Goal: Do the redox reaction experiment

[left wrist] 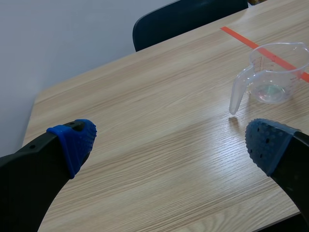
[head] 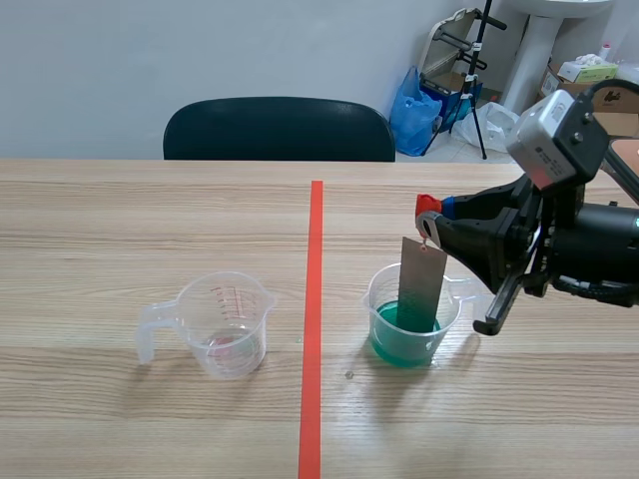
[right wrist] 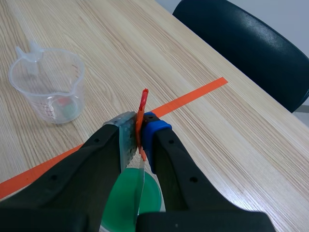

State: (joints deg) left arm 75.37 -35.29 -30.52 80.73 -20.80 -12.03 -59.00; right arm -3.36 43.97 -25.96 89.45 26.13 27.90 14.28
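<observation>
As right jaws pinch clip point(head: 427, 204), strip point(head: 420, 284) hangs below

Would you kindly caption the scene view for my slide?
Right gripper holds a clipped metal strip in the cup of green liquid.

Dark chair point(head: 279, 130) behind the wooden table point(head: 100, 220), blue bag point(head: 412, 108) on the floor beyond, white pedestal point(head: 529, 55) near it
</observation>
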